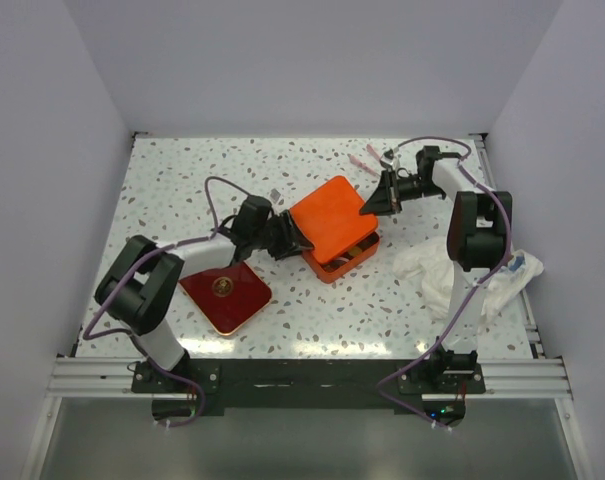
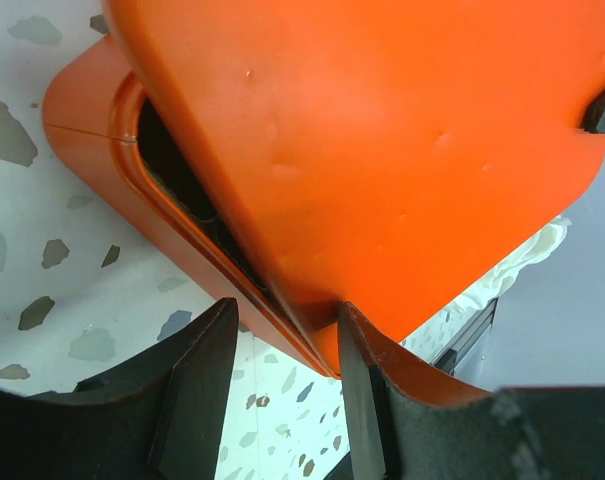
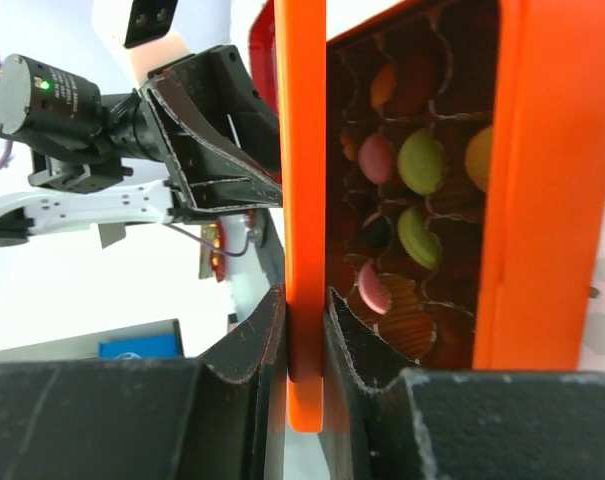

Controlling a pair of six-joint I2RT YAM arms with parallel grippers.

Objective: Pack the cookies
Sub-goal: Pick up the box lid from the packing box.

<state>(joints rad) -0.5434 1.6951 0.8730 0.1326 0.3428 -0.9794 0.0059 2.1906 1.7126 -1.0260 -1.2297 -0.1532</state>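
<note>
**Right pincer [image 3: 304, 300] clenched on the lid's edge; cookies lie bedded in the box**

Seen from its own wrist camera, the right pincer has the thin orange lid [image 3: 304, 150] nipped edge-on, one finger flat against each face. The left pincer [image 2: 287, 315] stands astride a corner of the same lid. One finger lies against the orange and a sliver of speckled table [image 1: 182, 180] shows beside the other, so I cannot tell whether it grips or merely brackets.

The cookies [image 3: 420, 160] sit in the upper right of the right-wrist view, inside the orange box [image 3: 542, 200], each in its own cell of a card honeycomb [image 3: 452, 205]. Pink, green and orange ones show; the deeper cells are too dark to count. In the overhead view the lid lies skewed over the box at frame centre, with a gap open along its lower right.

My judgement is that the cookies are light, dry and brittle, and likely to chip or hop out of their shallow cells if the box is jolted. They look best left alone. The lid looks stiff, smooth and light, so a pinch on its rim should hold, though slick plastic could pivot between the pads. Two holds well apart on the rim ought to stop it swinging.
</note>
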